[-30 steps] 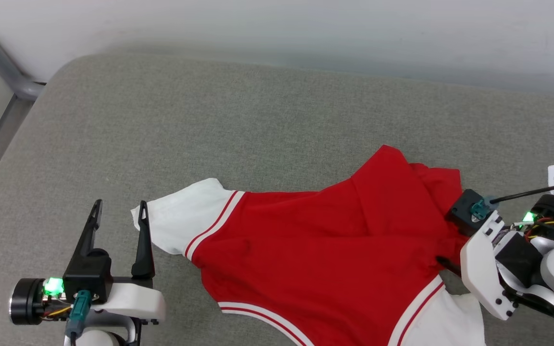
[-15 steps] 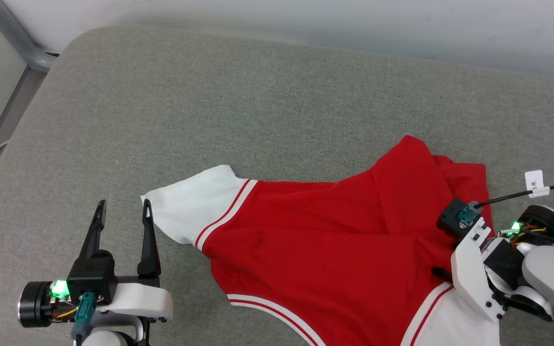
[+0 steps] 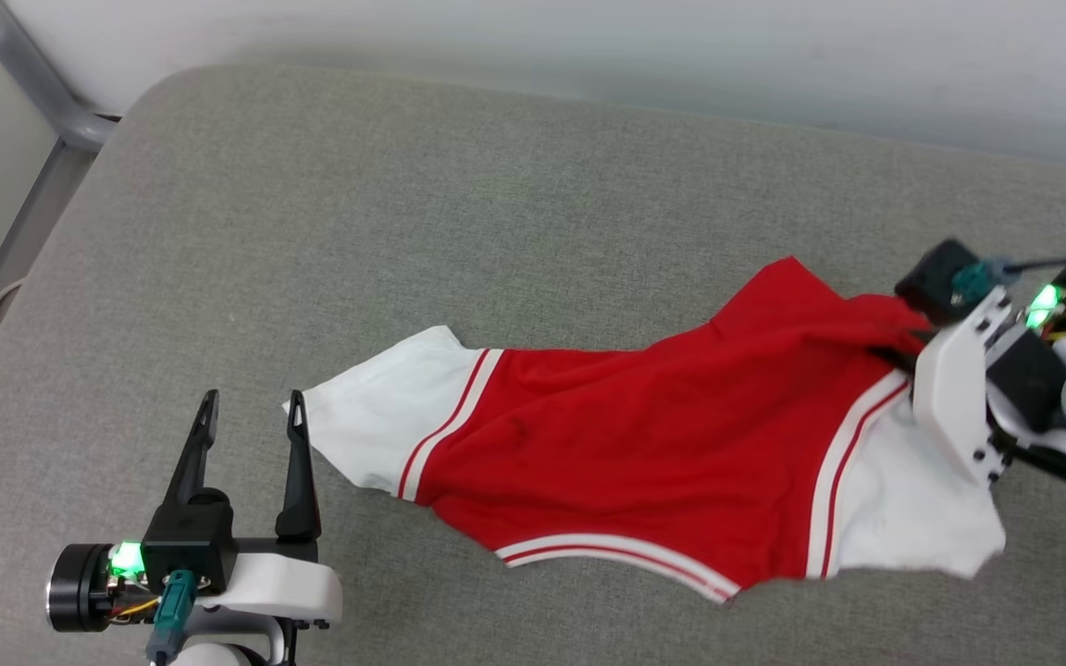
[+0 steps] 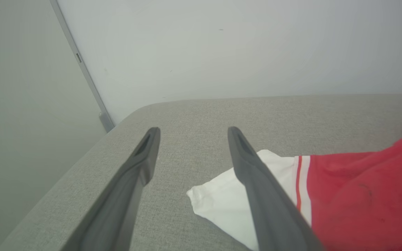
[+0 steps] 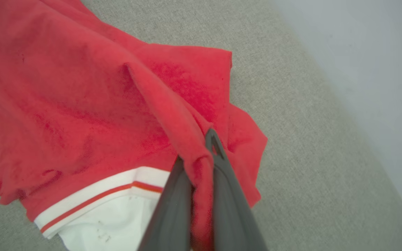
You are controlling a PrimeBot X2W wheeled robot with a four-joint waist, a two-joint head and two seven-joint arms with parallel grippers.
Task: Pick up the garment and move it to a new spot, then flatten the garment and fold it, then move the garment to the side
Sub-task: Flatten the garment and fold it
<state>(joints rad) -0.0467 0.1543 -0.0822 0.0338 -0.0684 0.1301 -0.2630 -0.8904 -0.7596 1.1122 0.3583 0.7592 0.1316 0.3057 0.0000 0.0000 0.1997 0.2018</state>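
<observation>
Jaws of the right gripper (image 5: 196,146) pinch the one garment (image 3: 625,462) near the grey cushion's (image 3: 403,231) right edge; left gripper (image 3: 253,402) gapes empty; pale wall (image 3: 588,37) behind.

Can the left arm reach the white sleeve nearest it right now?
Probably yes. The left gripper is open, its fingers right beside the white sleeve, which lies flat on the cushion with nothing between. The right gripper pinches the far end of the shirt, so it may shift.
</observation>
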